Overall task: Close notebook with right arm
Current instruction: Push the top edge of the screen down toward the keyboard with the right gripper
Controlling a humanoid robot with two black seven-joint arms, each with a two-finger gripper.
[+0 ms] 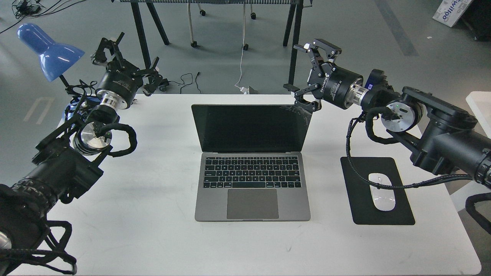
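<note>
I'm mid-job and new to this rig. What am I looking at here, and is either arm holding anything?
This is one view from the robot's own head, looking down at a white table. The two black arms are its own. The left tool and the right tool are both open and empty. The right tool hangs just by the cracked top right corner of the open notebook; whether it touches is unclear. A white mouse lies on a black mouse pad, and a blue lamp stands far left.

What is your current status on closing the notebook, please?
Both pincers open: left pincer parked far left, right pincer by the screen's cracked top right corner. Notebook fully open. Nothing blocking the lid.
</note>
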